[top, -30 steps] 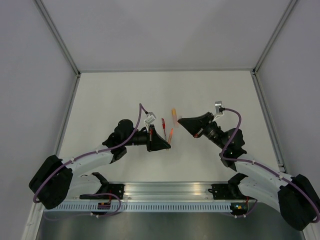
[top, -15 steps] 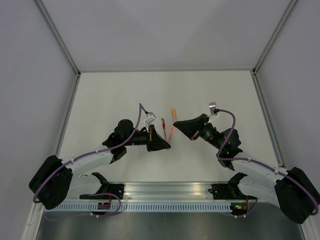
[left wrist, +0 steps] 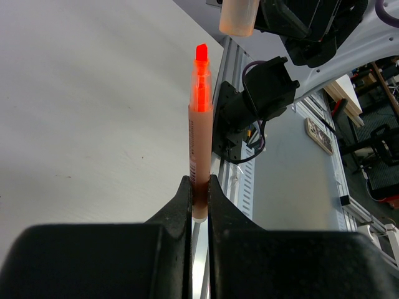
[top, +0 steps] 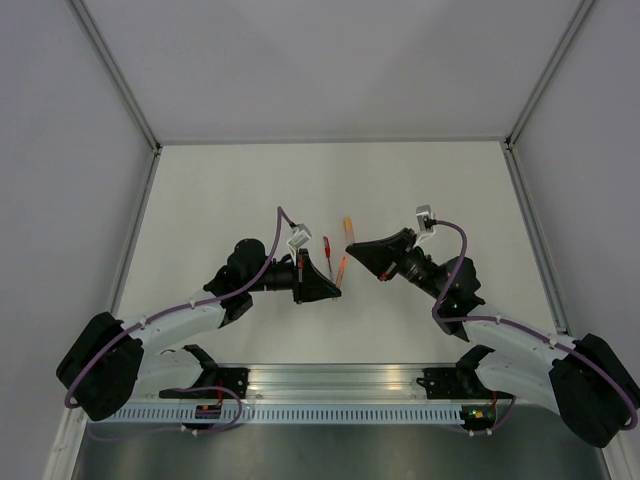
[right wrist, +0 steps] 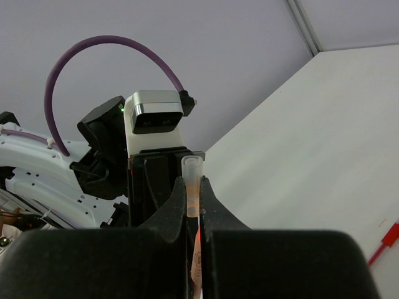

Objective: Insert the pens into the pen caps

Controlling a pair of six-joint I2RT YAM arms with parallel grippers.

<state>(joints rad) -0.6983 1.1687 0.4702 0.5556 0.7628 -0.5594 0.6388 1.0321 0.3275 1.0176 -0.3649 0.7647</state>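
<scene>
Orange pen: the orange pen (left wrist: 198,134) is pinched by its rear end in my left gripper (left wrist: 199,187), off the table (top: 230,190).
Pen axis: its length runs crosswise to my left fingers (left wrist: 182,199), the bright chisel tip leading, toward my other arm.
Why held so: I take it that gripping the tail leaves the whole front of the barrel free to go into a cap.
Orange cap: the orange cap (left wrist: 239,15) is clamped in my right gripper (right wrist: 193,199), which is pressed together on its lower part. The open mouth sticks out from between my fingertips.
Cap axis: its length also lies across my right fingers, with the mouth facing my left gripper.
Gap: from my left wrist, the cap hangs just beyond the pen tip and a little to one side of its line, not touching it.
Judgement: mouth and tip face each other, but the two axes look offset, so I would line them up before pushing.
Left gripper state: squeezed onto the orange pen.
Red pen: the red pen (top: 326,247) lies flat on the table just beside my left gripper, ungripped.
Red cap: I cannot make it out.
</scene>
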